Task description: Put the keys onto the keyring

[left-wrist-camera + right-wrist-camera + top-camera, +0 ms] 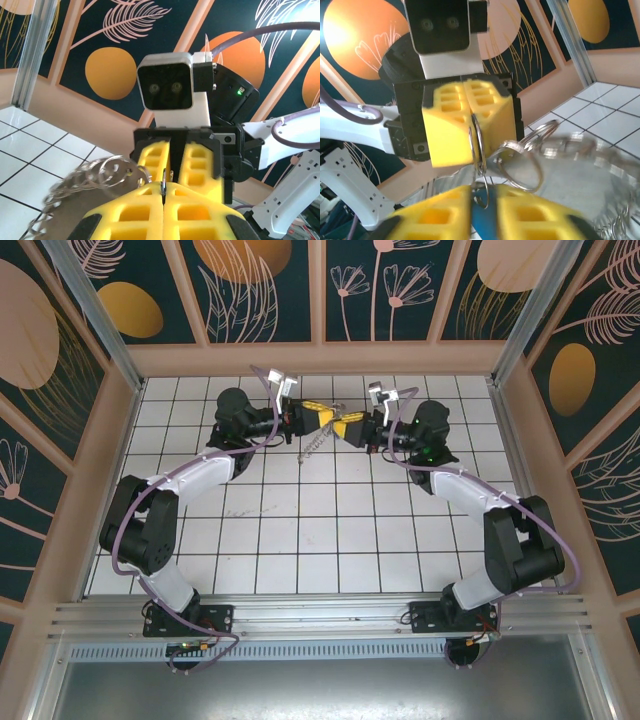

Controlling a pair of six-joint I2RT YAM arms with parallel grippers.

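- My left hand (pixel 329 422) and my right hand (pixel 347 428) meet tip to tip above the far middle of the white tiled desk (pixel 300 530).
- My left hand (pixel 164 202) is clenched, its yellow pads pressed together on the thin wire of the keyring (pixel 164 186).
- From my right wrist the same grip shows: the left hand (pixel 471 134) faces me with the keyring (pixel 479 150) wire running down through the seam between its pads.
- The chain of small silvery rings (pixel 75 192) fans out to the left of my left hand and hangs clear of the desk; from above it shows as a short dangling strand (pixel 314 446).
- The blue key (pixel 482 222) sits head-first between the pads of my right hand (pixel 482 212), just below the wire loop and the round split rings (pixel 520 165) beside it.
- Seen from my left wrist, my right hand (pixel 177 156) has a narrow dark gap between its pads; I cannot tell whether it is gripping the blue key or has slackened.
- The key's blade is hidden, so I cannot tell whether it is threaded onto the keyring.
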